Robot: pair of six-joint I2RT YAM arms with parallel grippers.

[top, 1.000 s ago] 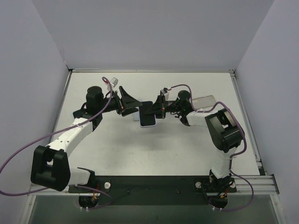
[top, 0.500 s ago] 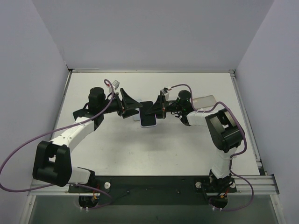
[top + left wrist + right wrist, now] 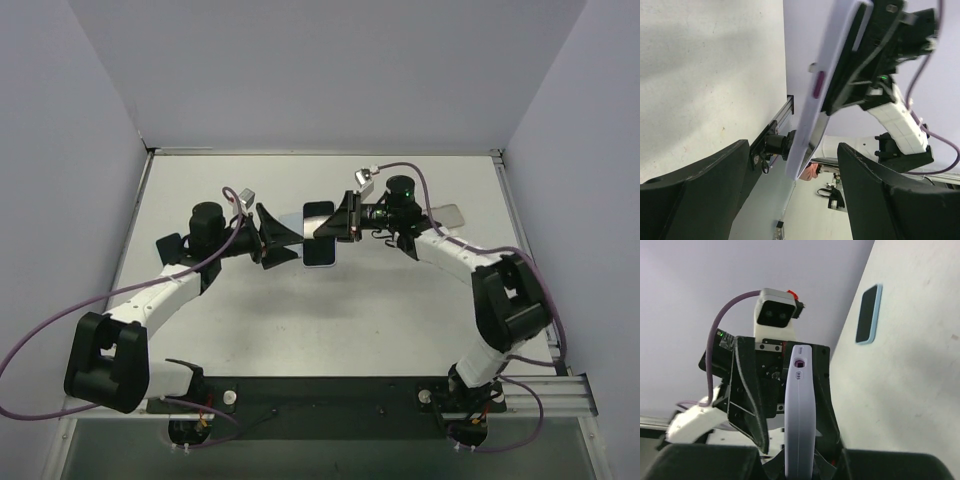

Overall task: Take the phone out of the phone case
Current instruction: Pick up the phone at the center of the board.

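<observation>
The phone in its pale lavender phone case [image 3: 320,250] hangs above the middle of the table. My right gripper [image 3: 342,228] is shut on its right end. In the right wrist view the case [image 3: 800,410] stands edge-on, with a port hole near the top, and rises out of the right gripper [image 3: 800,467]. My left gripper [image 3: 297,243] faces it from the left, open. In the left wrist view the free end of the case [image 3: 815,95] reaches between the two black fingers [image 3: 695,190] of the left gripper [image 3: 795,185], with a gap on each side.
A second phone [image 3: 447,213] with a light blue rim [image 3: 869,315] lies flat on the table at the left. Grey walls close off the back and both sides. A metal rail [image 3: 520,250] runs along the table's right edge.
The right gripper has carried the cased phone up and toward the back, and its arm has stretched out. The left gripper has come down a little, and its jaws have narrowed a little.
</observation>
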